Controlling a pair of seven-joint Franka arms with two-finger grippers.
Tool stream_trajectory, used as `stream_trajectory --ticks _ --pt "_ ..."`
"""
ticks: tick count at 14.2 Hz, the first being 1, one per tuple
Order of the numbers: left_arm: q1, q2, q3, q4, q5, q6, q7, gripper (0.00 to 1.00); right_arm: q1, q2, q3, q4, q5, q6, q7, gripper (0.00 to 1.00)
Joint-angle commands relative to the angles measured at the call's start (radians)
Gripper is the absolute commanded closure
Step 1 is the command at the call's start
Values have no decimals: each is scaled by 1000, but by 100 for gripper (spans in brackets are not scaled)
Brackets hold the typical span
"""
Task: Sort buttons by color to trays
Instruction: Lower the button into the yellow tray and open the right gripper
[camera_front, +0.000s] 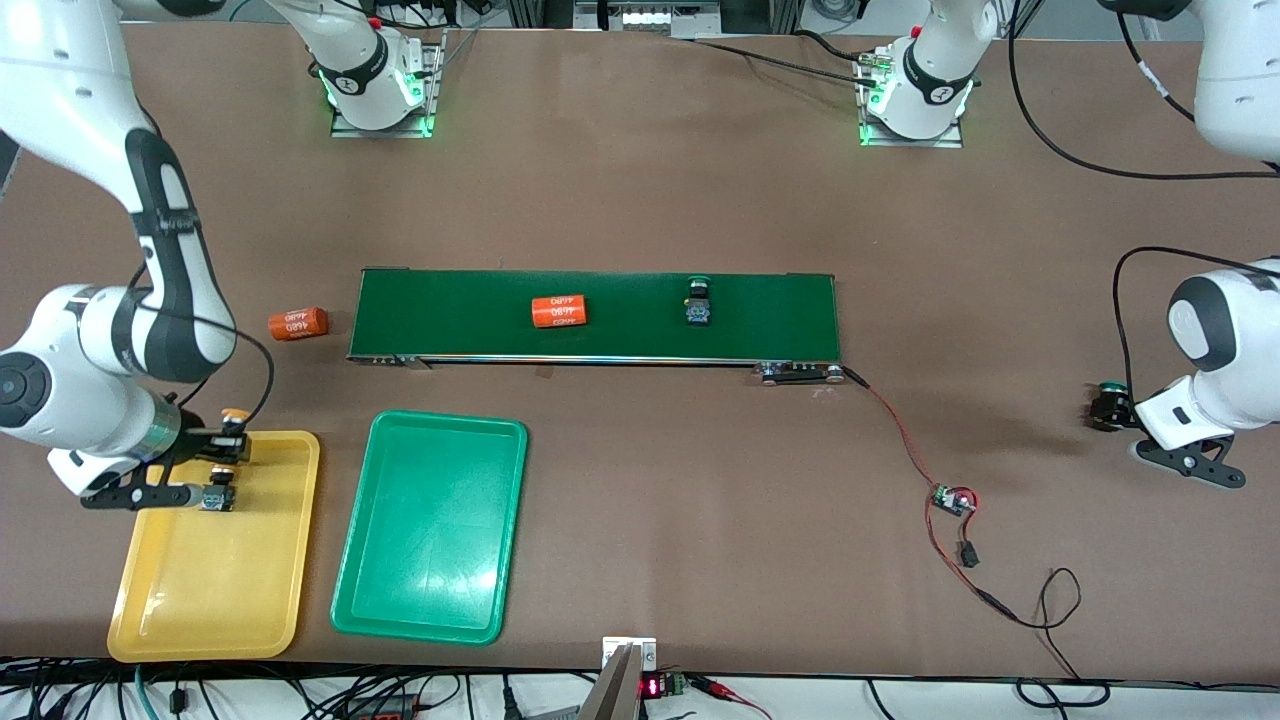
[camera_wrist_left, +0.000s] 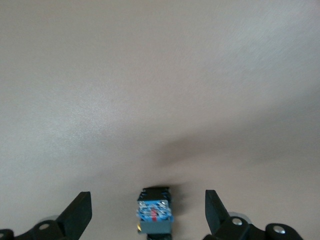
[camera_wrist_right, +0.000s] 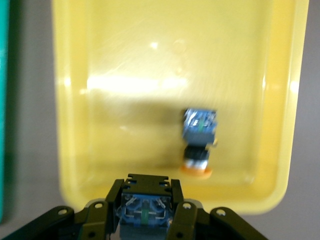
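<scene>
Orange-capped button (camera_front: 232, 432) is clamped in the right gripper (camera_front: 222, 440) over the yellow tray (camera_front: 160, 620); another button (camera_wrist_right: 198, 140) already lies in that tray. Green tray (camera_front: 430, 530) sits beside it. One green-capped button (camera_front: 697, 302) lies on the conveyor belt (camera_front: 780, 315) near an orange cylinder (camera_front: 558, 311). Left gripper (camera_wrist_left: 150, 215), spread wide, straddles a green-capped button (camera_front: 1110, 403) on the table (camera_front: 650, 200) toward the left arm's end.

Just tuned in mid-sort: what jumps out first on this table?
The right gripper hangs over the yellow tray, shut on a button, with another orange-capped button already lying in that tray. The left gripper is at its own end of the table, fingers open around a green-capped button. One button waits on the conveyor belt.
</scene>
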Motion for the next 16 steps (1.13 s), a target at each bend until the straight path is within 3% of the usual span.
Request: stream_trajectory --ticks 1,3,7,8,9,10,12,14,16 --pt "13 19 6 -13 8 11 42 0 -35 97 17 69 0 99 -46 88" --pt "21 26 6 -32 -9 11 41 0 -38 140 15 69 0 191 -77 88" --pt "25 57 20 -32 -49 11 30 8 -29 156 18 69 1 212 -51 85" --pt "25 59 22 -35 -64 6 28 14 -27 156 20 68 3 212 -42 66" --pt "24 59 25 -42 -66 3 28 26 -27 156 20 65 7 212 -34 9" --pt "25 59 25 -44 -66 -3 21 40 -24 154 18 60 31 212 -34 0" --pt "24 52 25 -44 -66 -40 21 76 -20 145 18 60 50 209 -41 0" --pt "22 42 25 -38 -66 -64 19 90 -6 118 20 57 55 175 -42 0" --pt "15 -4 22 -32 -66 -159 18 90 19 75 18 47 65 120 -40 0"
